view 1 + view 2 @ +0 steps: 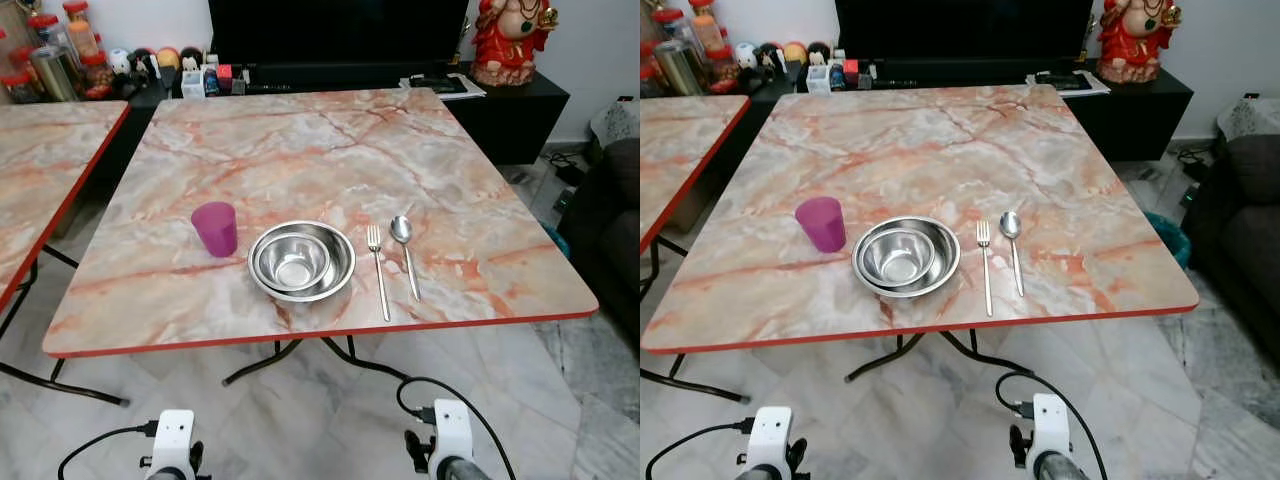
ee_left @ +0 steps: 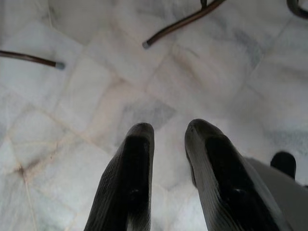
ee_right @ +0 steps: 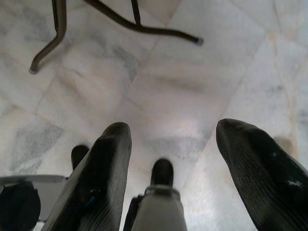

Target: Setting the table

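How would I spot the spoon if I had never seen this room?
Find the marble-patterned table with the red edge. Near its front edge sit nested steel bowls, then a fork on their right. The spoon lies beyond the fork, farthest right, with a rounded head, not prongs.

Second table [image 1: 40, 170] cut off at left, sofa [image 1: 615, 220] at right

The square table top [image 1: 330, 150] has a smooth, faintly glossy surface printed like pink-and-grey marble, with a thin red edge band. On it, the two nested round bowls [image 1: 301, 260] are polished steel, bright and mirror-like inside. The slim fork [image 1: 377, 268] and spoon [image 1: 405, 252] beside them look like the same shiny metal. The small purple tumbler [image 1: 215, 228] looks like matt plastic. The floor [image 2: 159, 96] is pale veined marble tile, smooth with a soft sheen. The table legs [image 3: 120, 21] are dark metal tube. The black gripper fingers [image 2: 127, 183] look like ribbed matt rubber or plastic.
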`<state>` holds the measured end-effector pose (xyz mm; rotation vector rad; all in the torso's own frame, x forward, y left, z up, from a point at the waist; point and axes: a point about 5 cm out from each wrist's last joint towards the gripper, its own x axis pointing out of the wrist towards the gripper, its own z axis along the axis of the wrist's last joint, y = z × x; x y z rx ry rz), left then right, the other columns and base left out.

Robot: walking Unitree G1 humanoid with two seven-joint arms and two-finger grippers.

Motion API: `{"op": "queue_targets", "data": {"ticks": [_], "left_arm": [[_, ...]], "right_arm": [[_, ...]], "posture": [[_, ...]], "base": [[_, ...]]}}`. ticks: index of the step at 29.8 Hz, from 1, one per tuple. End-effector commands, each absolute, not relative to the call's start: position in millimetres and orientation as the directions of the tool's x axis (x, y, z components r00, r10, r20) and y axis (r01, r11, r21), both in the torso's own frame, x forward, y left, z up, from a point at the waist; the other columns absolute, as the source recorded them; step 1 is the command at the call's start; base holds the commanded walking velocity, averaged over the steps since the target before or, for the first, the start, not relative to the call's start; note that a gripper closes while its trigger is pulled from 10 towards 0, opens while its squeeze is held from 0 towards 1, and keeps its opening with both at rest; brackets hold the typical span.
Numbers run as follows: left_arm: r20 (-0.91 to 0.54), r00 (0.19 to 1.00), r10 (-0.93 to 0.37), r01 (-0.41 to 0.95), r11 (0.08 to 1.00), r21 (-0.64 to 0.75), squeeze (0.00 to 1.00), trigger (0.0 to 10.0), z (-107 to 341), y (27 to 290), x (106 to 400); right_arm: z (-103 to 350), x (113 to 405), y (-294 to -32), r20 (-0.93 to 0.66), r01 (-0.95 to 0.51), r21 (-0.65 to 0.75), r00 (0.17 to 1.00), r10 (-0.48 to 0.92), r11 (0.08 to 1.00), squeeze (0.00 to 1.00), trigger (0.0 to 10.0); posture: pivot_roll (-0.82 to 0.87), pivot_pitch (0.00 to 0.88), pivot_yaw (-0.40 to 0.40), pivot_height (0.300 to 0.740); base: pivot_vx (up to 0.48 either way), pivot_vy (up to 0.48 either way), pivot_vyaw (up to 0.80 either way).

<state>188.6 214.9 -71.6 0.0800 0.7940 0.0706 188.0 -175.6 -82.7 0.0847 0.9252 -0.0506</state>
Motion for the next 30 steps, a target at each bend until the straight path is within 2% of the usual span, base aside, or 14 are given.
{"op": "queue_targets", "data": {"ticks": [1,8,18,30], "left_arm": [[-0.742,0.665,0.085,-0.005,0.994,0.11,0.0,10.0,-76,216,182],[-0.757,0.646,0.098,-0.034,0.994,0.099,0.0,10.0,-80,212,176],[-0.78,0.609,0.142,-0.064,0.989,0.13,0.0,10.0,-87,214,162],[-0.782,0.605,0.151,-0.067,0.988,0.139,0.0,10.0,-87,214,160]], "right_arm": [[-83,186,-178,-0.799,0.106,0.056,0.601,-0.019,0.993,0.0,10.0],[-84,185,-181,-0.805,0.095,0.045,0.593,-0.02,0.994,0.0,10.0],[-76,201,-177,-0.786,0.057,0.048,0.618,0.002,0.997,0.0,10.0],[-78,198,-176,-0.796,0.058,0.057,0.606,0.01,0.997,0.0,10.0]], "posture": [[0.07,0.04,0.019,0.74],[0.09,0.037,-0.009,0.74],[0.1,0.045,-0.023,0.74],[0.1,0.05,-0.026,0.74]], "base": [[0.0,0.0,0.0],[0.0,0.0,0.0],[0.0,-0.062,0.0],[0.0,-0.341,-0.06]]}}
